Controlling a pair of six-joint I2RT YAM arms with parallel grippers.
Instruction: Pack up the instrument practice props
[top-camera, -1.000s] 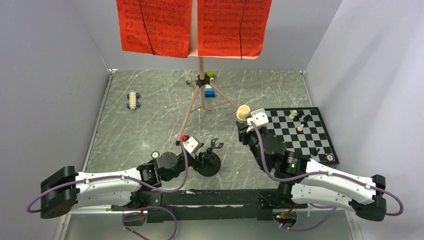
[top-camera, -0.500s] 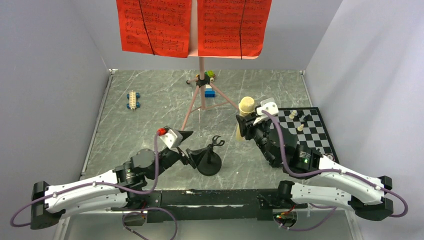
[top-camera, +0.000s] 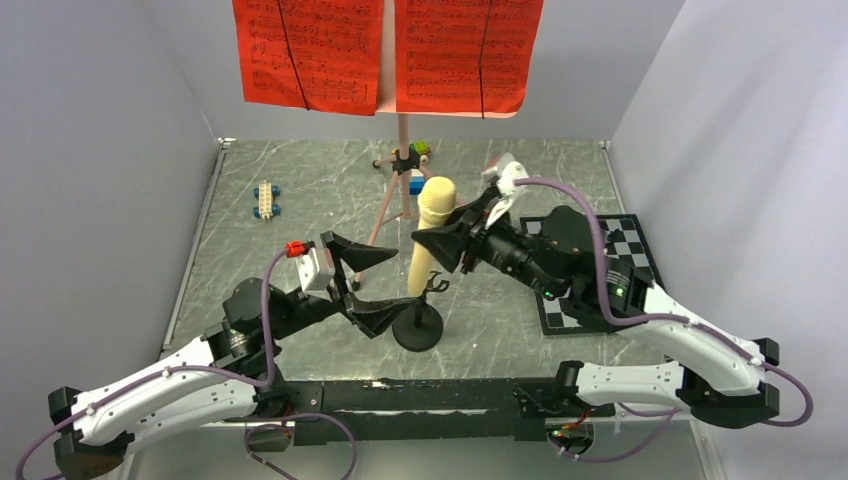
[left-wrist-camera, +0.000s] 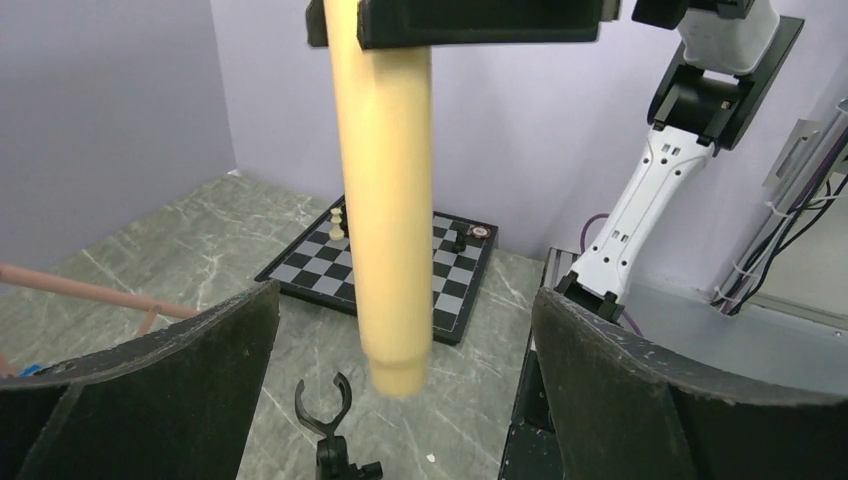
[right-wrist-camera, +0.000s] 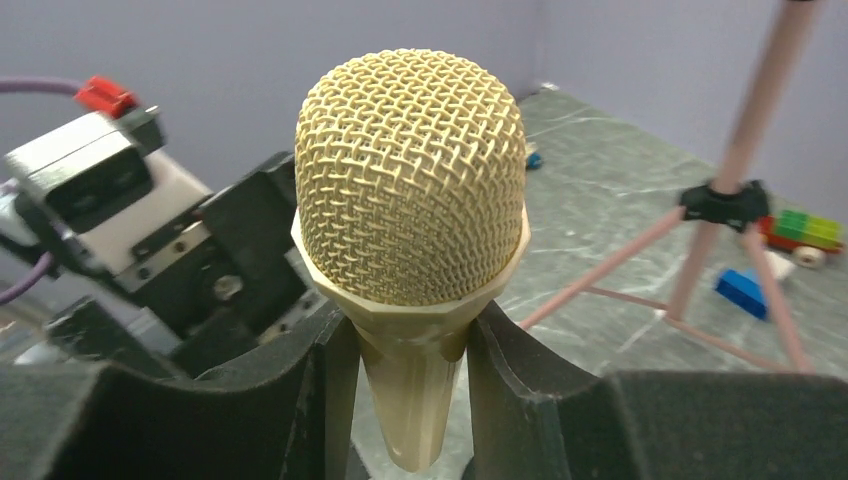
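Observation:
My right gripper (top-camera: 441, 244) is shut on the beige microphone (top-camera: 432, 222) just under its mesh head (right-wrist-camera: 411, 190) and holds it upright in the air. The handle's lower end (left-wrist-camera: 398, 365) hangs a little above the black mic stand's clip (left-wrist-camera: 325, 405), apart from it. The stand's round base (top-camera: 418, 327) rests on the table. My left gripper (top-camera: 398, 282) is open wide beside that stand; its fingers (left-wrist-camera: 180, 380) flank the hanging handle without touching it. The pink music stand (top-camera: 403, 135) stands at the back with two red sheet-music pages (top-camera: 308, 50) on its desk.
The chessboard (top-camera: 637, 240) with pieces lies at the right under my right arm. A toy block car (top-camera: 266, 199) sits at the back left. Another one (top-camera: 418, 182) lies by the pink tripod legs (right-wrist-camera: 730, 200). Grey walls close in the sides.
The right gripper has lifted the microphone and carried it left, over the mic stand. The left gripper has opened wide and drawn up and away from the stand.

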